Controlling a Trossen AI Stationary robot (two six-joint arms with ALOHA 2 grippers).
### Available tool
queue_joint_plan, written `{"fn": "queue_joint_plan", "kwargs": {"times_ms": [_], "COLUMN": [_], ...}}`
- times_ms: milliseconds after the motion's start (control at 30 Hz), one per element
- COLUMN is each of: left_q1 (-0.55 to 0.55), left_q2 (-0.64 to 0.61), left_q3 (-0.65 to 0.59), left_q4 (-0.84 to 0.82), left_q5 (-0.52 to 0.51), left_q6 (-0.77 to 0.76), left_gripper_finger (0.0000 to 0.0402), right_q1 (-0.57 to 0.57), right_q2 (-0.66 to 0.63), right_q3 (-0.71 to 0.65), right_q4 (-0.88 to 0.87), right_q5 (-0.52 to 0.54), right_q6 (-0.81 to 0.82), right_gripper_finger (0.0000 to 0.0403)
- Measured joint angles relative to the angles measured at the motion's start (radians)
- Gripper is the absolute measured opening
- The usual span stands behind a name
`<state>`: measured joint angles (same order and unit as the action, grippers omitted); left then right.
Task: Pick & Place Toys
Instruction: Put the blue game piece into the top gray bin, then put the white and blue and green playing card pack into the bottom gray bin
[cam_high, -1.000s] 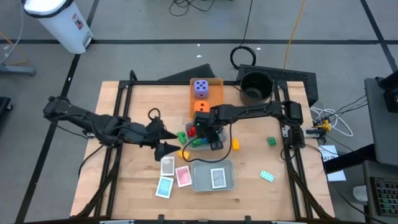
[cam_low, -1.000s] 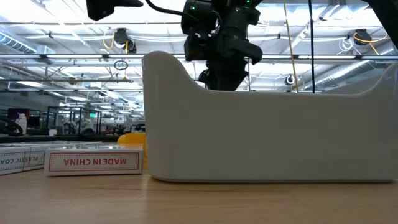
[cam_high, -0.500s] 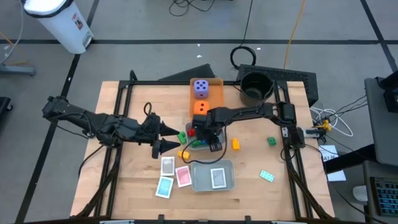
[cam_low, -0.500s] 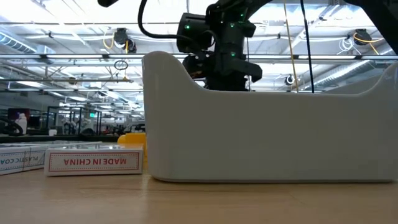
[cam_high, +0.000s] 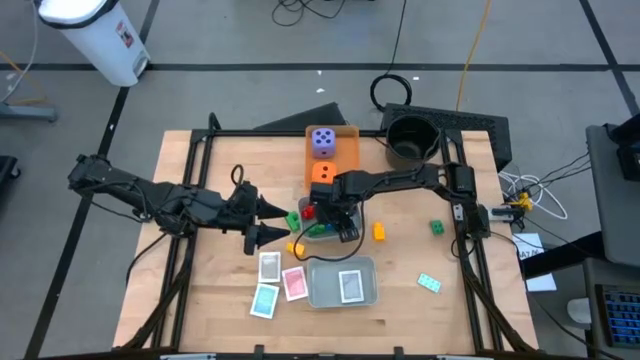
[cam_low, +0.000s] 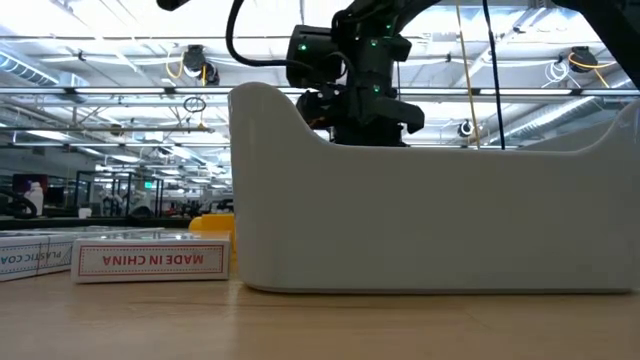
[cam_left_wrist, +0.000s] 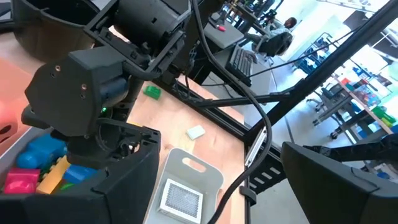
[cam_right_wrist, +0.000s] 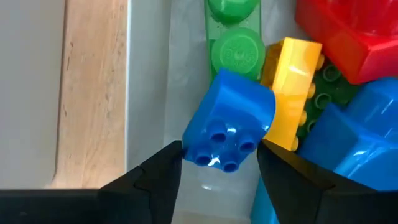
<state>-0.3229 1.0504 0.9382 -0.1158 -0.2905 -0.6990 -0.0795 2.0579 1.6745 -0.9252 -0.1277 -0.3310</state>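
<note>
My right gripper (cam_right_wrist: 217, 165) hangs over the brick tray (cam_right_wrist: 155, 81), fingers spread either side of a blue brick (cam_right_wrist: 230, 127) that seems just freed to drop among the others. At nine o'clock my left gripper (cam_high: 268, 222) waits spread. Dice (cam_high: 322, 141) sit at twelve.

Two matte black arms (cam_high: 150, 200); looped black cables; seemingly green indicator lights.

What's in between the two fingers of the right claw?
A blue brick sits between the right claw's two dark fingers, over the tray that holds more bricks. The right wrist view shows it.
</note>
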Motion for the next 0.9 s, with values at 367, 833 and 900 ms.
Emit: {"fn": "queue_joint_plan", "kwargs": {"times_ms": [367,833,900], "left_q1": [0.005,0.062,0.065], "left_q2": [-0.013,0.029,0.045], "left_q3": [0.0,-0.001,0.0], "left_q4": [-0.051,-0.22,-0.266], "left_q5": [0.001,0.125,0.158], "left_q6": [-0.009,0.028,0.001], "left_gripper_finger": [0.034,0.034,0.034], "right_q1": [-0.012,0.021,0.032], "right_q2": [-0.143,-0.352,-0.363], "right_q3": [0.0,0.001,0.001], "right_q4": [0.019,0.311,0.325], "right_q5": [0.05,0.045,0.038], "right_q6": [0.005,0.434,0.491], "right_gripper_finger": [0.022,0.021,0.021]}}
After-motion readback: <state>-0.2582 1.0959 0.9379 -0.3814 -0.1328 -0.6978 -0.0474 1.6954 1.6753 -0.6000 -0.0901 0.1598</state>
